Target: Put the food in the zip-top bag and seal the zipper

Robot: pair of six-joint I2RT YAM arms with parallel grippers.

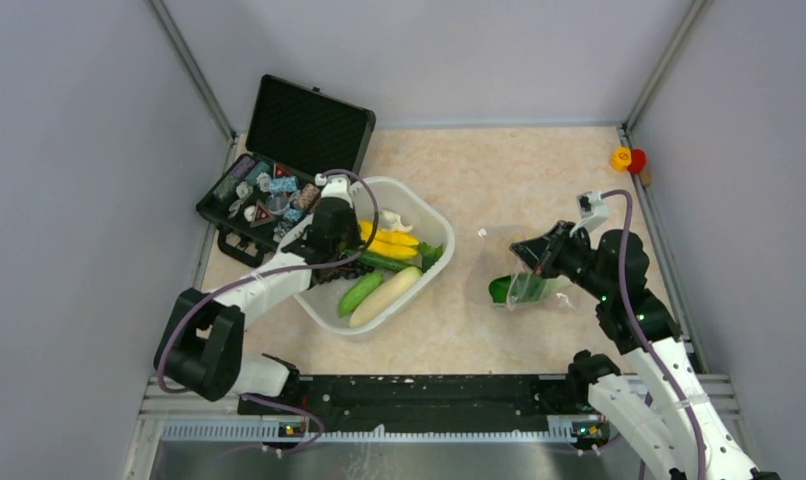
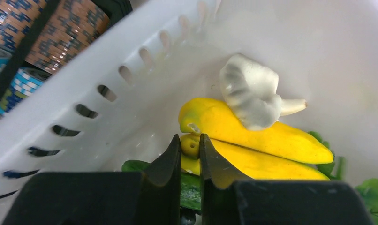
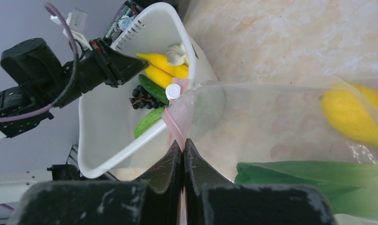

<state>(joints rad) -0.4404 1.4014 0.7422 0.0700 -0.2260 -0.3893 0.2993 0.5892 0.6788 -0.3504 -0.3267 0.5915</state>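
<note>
In the white tub point(image 1: 446, 243) lie two yellow peppers point(image 1: 389, 243), a cucumber point(image 1: 360, 294), a white radish point(image 1: 388, 294) and dark grapes point(image 3: 139, 96). My left gripper point(image 2: 190, 146) reaches into the tub, its fingers point(image 2: 170, 157) pressed against both sides of the stem end of the lower yellow pepper point(image 2: 267, 164). To the right, my right gripper point(image 3: 183, 142) is shut on the zipper point(image 3: 177, 123) of the zip-top bag point(image 1: 526, 288) and holds its mouth up. The white slider tab point(image 3: 173, 91) sits on that strip. Inside the bag are a yellow pepper point(image 3: 351, 116) and green bok choy leaves point(image 3: 309, 180).
A white lumpy toy piece point(image 2: 251, 92) rests on the upper pepper in the tub. An open black case point(image 1: 279, 170) of small trinkets stands behind the tub at the back left. A red and yellow object point(image 1: 627, 158) sits at the far right edge. Grey walls enclose the table.
</note>
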